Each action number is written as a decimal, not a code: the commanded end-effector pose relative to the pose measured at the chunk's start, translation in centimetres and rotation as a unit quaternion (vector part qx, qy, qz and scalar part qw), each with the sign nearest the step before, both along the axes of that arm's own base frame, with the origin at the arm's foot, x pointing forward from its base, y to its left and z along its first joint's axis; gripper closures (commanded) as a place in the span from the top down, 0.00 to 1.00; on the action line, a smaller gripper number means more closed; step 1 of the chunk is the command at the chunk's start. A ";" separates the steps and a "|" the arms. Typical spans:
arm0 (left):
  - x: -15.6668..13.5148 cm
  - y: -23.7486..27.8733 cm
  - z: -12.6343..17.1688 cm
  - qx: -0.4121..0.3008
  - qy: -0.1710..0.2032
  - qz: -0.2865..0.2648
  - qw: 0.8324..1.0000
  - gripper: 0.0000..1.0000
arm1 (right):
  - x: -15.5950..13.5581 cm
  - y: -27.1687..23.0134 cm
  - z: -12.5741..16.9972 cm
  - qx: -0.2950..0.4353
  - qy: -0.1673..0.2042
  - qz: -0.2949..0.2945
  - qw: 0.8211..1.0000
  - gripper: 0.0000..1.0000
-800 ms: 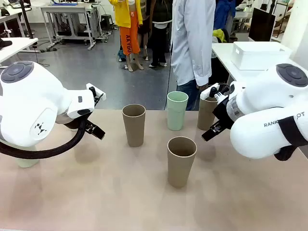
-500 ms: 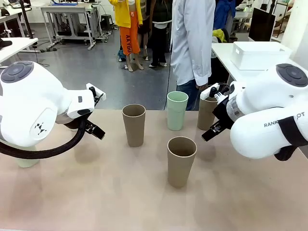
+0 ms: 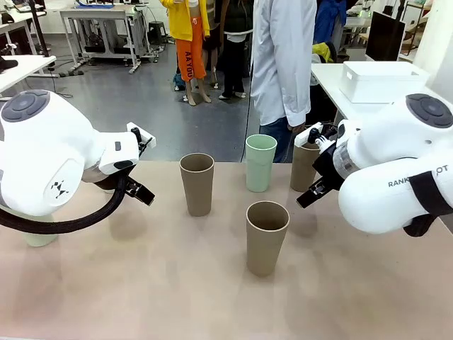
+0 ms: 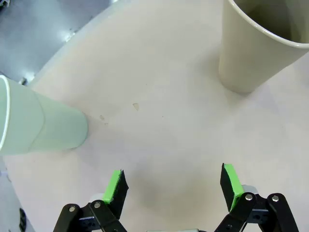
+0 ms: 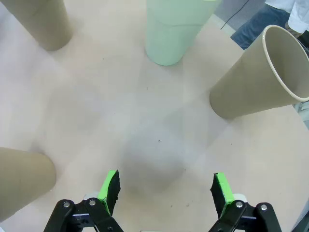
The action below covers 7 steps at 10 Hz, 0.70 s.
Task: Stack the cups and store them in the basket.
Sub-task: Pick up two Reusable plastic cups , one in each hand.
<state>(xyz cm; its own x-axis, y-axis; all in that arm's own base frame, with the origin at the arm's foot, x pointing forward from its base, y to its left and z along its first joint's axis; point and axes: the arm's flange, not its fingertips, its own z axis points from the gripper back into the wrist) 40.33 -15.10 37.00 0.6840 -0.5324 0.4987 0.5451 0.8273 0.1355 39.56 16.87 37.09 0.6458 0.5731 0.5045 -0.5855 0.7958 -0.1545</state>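
Three tan cups stand on the table: one left of centre (image 3: 197, 183), one nearest me (image 3: 267, 237), and one at the right (image 3: 304, 167), partly behind my right arm. A mint green cup (image 3: 260, 163) stands at the back middle. Another pale cup (image 3: 39, 239) peeks out under my left arm. My left gripper (image 4: 171, 186) is open over bare table, with a mint cup (image 4: 41, 128) to its left and a pale beige cup (image 4: 258, 46) ahead to the right. My right gripper (image 5: 165, 191) is open, with cups (image 5: 176, 29) (image 5: 253, 79) (image 5: 41, 21) (image 5: 21, 181) around it. The white basket (image 3: 382, 81) sits on a side table at the far right.
A person in a white coat (image 3: 283, 57) stands at the far edge of the table, behind the mint cup. The beige tabletop (image 3: 163, 283) has open room at the front. Both bulky white arms (image 3: 49, 159) (image 3: 393, 173) hang over the left and right sides.
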 end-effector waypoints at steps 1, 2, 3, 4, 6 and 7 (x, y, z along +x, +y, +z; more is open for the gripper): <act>0.0 0.0 0.0 0.000 0.000 0.000 1.000 1.00 | 0.0 0.0 0.0 0.000 0.000 0.000 1.000 1.00; 0.0 0.0 0.0 0.000 0.000 0.000 1.000 1.00 | 0.0 0.0 0.0 0.000 0.000 0.000 1.000 1.00; 0.2 0.7 2.3 -0.021 -0.001 -0.014 1.000 1.00 | -0.3 -0.5 2.8 -0.001 -0.006 -0.004 1.000 1.00; 0.4 2.0 5.1 -0.040 0.001 -0.028 0.999 1.00 | -0.8 -1.3 6.0 0.004 -0.015 -0.007 1.000 1.00; 0.1 4.8 9.5 -0.080 0.012 -0.068 0.994 1.00 | -1.9 -3.3 10.6 0.026 -0.018 0.012 0.999 1.00; -0.6 6.5 11.1 -0.099 0.022 -0.108 0.989 1.00 | -2.5 -5.0 12.3 0.035 -0.013 0.033 0.999 1.00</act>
